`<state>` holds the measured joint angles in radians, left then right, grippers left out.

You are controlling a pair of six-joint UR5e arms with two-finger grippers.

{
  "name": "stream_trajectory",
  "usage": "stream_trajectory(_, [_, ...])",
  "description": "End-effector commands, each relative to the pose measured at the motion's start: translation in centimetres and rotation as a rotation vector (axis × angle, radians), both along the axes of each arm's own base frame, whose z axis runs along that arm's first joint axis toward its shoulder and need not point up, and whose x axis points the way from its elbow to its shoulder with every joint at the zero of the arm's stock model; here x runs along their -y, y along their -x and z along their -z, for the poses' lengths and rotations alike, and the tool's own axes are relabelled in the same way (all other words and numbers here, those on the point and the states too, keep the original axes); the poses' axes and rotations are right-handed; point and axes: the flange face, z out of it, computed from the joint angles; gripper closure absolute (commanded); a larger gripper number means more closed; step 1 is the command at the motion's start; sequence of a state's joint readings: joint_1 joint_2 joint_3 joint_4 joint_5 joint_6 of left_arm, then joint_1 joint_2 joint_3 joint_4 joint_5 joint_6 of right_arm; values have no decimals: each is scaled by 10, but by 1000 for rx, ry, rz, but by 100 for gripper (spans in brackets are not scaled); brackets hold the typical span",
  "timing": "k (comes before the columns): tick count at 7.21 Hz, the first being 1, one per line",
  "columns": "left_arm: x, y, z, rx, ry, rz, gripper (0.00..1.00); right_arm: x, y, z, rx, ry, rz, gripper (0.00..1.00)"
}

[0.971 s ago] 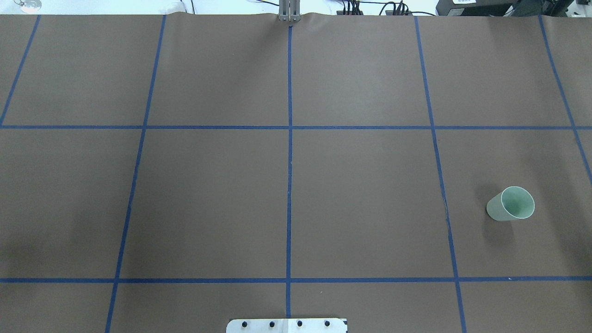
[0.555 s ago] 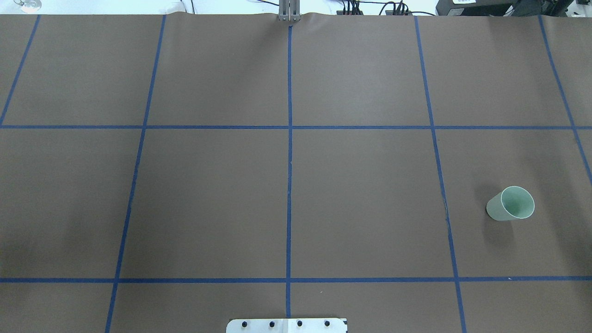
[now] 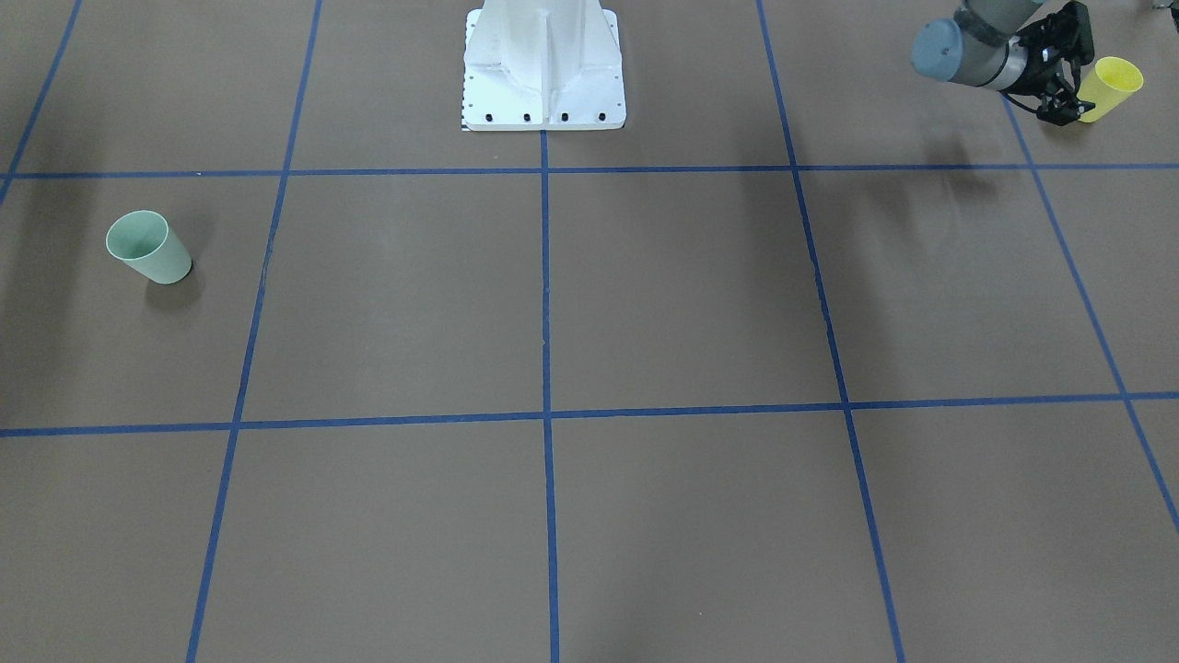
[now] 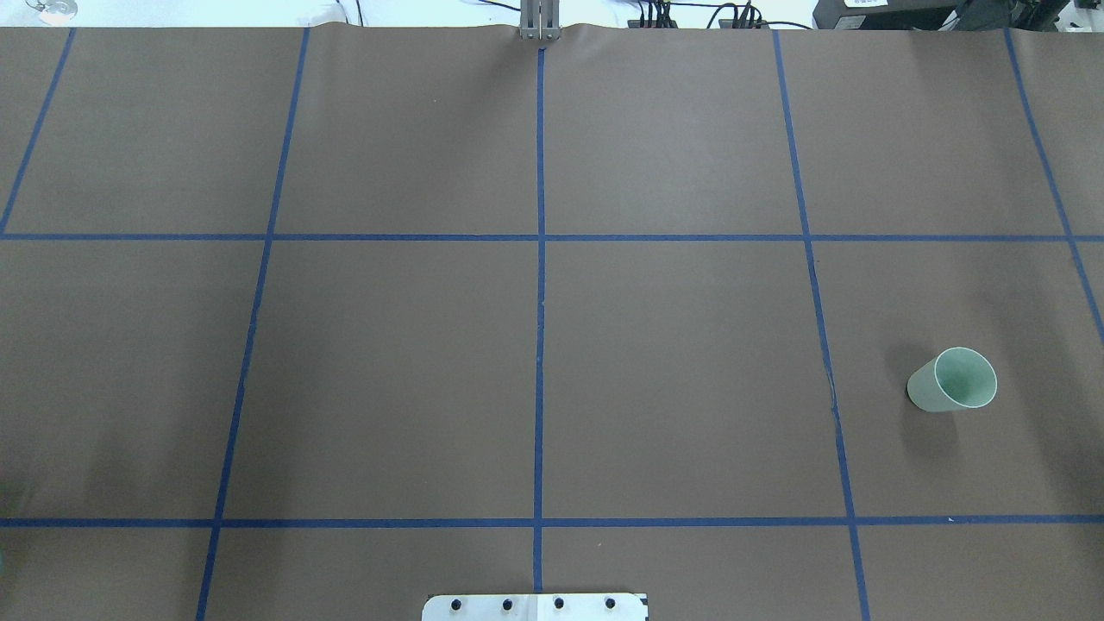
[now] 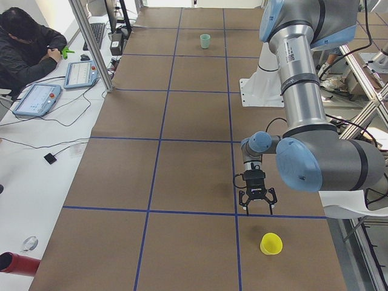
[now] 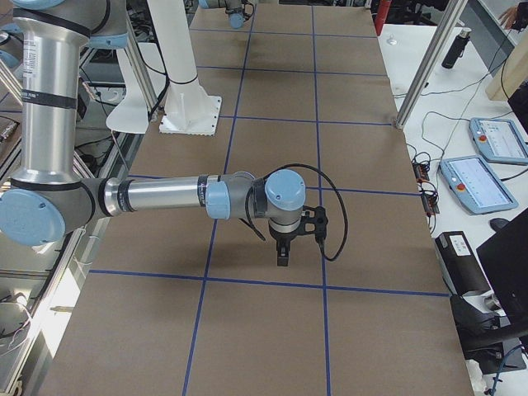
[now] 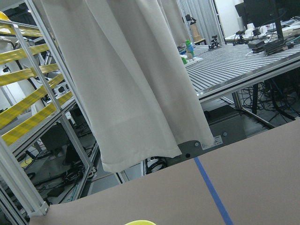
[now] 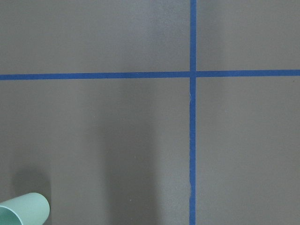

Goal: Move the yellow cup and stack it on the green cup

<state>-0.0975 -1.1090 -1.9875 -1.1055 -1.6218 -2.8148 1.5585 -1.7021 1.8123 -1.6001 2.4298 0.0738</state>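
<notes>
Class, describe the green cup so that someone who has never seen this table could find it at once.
Start at the brown table marked into squares by blue tape, and go to the end on the robot's right. There the green cup stands alone, upright, mouth open. It is pale mint, unlike the bright yellow cup at the opposite end.

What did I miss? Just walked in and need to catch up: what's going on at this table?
The yellow cup is meant to go onto the green cup, but neither cup is held yet. The left gripper hangs open close beside the yellow cup, which stands upright at the robot's left end of the table. The green cup stands alone toward the right end; the right gripper hovers above the table nearby.
</notes>
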Motion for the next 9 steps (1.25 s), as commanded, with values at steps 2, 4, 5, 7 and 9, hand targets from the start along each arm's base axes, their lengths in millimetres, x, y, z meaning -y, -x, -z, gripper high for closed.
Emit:
stream_trajectory(2, [-5,-1,-37,79,-42,71,0,-1,0,9,-1,-17,0,0])
stream_trajectory(4, [-11,5,-72,111,-73,99,0,1,0,11,-1,-22,0,0])
stream_trajectory(5, [-15,3,-77,108,-82,102,0,1,0,12,-1,-25,0,0])
stream_trajectory(7, [-30,2,-94,117,-84,109,0,4,0,15,-1,-31,0,0])
stream_trajectory(9, [-41,3,-116,118,-106,121,0,4,0,15,-1,-33,0,0])
